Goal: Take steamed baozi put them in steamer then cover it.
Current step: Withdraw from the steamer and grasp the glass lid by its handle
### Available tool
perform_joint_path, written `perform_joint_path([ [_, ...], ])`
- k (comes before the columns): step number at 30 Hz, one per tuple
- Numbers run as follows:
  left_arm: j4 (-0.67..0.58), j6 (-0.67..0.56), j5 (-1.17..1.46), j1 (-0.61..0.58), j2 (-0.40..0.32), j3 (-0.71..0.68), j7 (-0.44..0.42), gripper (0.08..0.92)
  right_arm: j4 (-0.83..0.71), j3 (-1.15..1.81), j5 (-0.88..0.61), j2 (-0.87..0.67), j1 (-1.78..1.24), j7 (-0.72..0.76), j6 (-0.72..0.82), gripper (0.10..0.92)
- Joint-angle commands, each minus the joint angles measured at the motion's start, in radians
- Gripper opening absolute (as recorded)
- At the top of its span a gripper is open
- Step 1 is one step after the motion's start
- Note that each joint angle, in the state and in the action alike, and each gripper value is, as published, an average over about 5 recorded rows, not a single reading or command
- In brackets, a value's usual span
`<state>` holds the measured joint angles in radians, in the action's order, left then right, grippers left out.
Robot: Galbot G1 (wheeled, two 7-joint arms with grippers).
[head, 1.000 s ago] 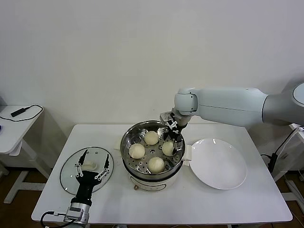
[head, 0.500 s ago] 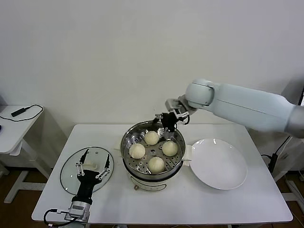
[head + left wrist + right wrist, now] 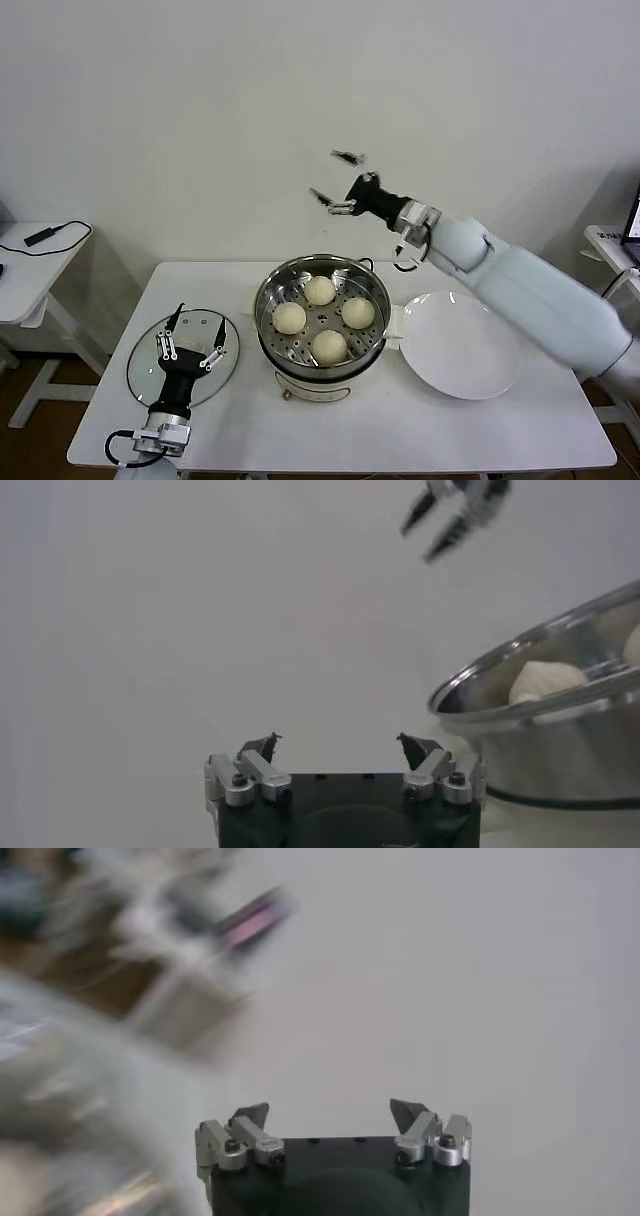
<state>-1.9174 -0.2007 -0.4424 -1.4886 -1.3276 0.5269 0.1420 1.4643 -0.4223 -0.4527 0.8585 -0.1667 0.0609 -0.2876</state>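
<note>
All four buns [image 3: 319, 290] sit in the steamer [image 3: 321, 318]; the right gripper [image 3: 341, 182], claw spread and empty, hangs high above it; the left gripper [image 3: 190, 345], also spread, hovers over the glass lid [image 3: 145, 365], likely to lift it.

Setting: a lab or test room, not a home kitchen. Bare white wall [image 3: 200, 120], plain white counter [image 3: 470, 425] on metal legs, a second small white side table [image 3: 25, 275] carrying a black cable [image 3: 50, 238]. Cooking props sit staged, with no kitchen fittings around them.
</note>
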Motion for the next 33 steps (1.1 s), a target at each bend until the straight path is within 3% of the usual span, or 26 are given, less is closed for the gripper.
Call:
perform_joint_path([
  [1,0.099,0.010,-0.487,0.021,0.064,0.042,0.043,0.823,0.036,0.751,0.108,0.083,-0.704,-0.221,-0.227,0.823],
  [13,0.219,0.032,-0.901,-0.019,0.149,0.160,0.033,0.823,0.062,0.955,0.118,0.242,-0.976,-0.159,-0.260,0.823],
  [24,0.368,0.021,-0.839,0.059,0.137,0.116,0.141,0.823,0.059,0.976,0.144,0.294,-1.044,-0.131,-0.259,0.823],
  [33,0.436,0.014,-0.840,0.137,0.134,0.085,0.157,0.823,0.048,0.993,0.145,0.312,-1.081,-0.124,-0.270,0.823],
])
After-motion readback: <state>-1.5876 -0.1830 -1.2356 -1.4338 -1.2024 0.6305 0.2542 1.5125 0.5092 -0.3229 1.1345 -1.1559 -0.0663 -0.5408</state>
